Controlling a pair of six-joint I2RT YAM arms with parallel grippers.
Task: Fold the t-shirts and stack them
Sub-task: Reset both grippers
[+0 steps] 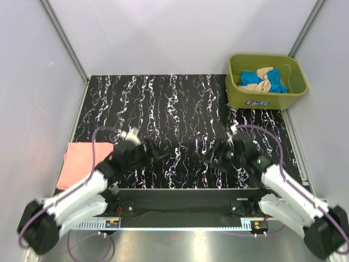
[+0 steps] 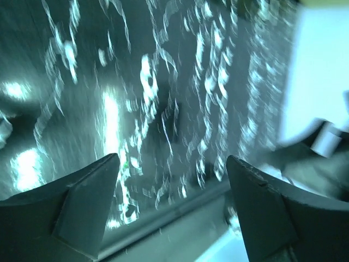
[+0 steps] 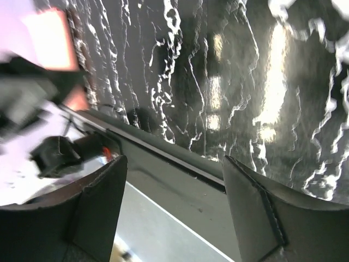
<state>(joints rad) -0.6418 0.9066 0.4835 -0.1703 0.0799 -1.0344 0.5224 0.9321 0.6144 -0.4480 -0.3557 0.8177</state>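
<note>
The t-shirts are in two places. From biggest down, I see the black table, white-veined like marble, boxed in by pale walls. My two white arms reach over its near edge; the left arm and its purple cable lie across the near corner of the pink shirt. That shirt is folded into a flat, soft rectangle at the table's left edge, and it also shows as a smeared patch in the right wrist view.

The green plastic tub stands at the far right corner. It holds a crumpled blue shirt and a beige one tangled together (I can't tell how many are in there).

The left gripper and right gripper face each other over bare table, well apart. Both have their fingers spread with nothing between them. The left wrist view is badly blurred.
</note>
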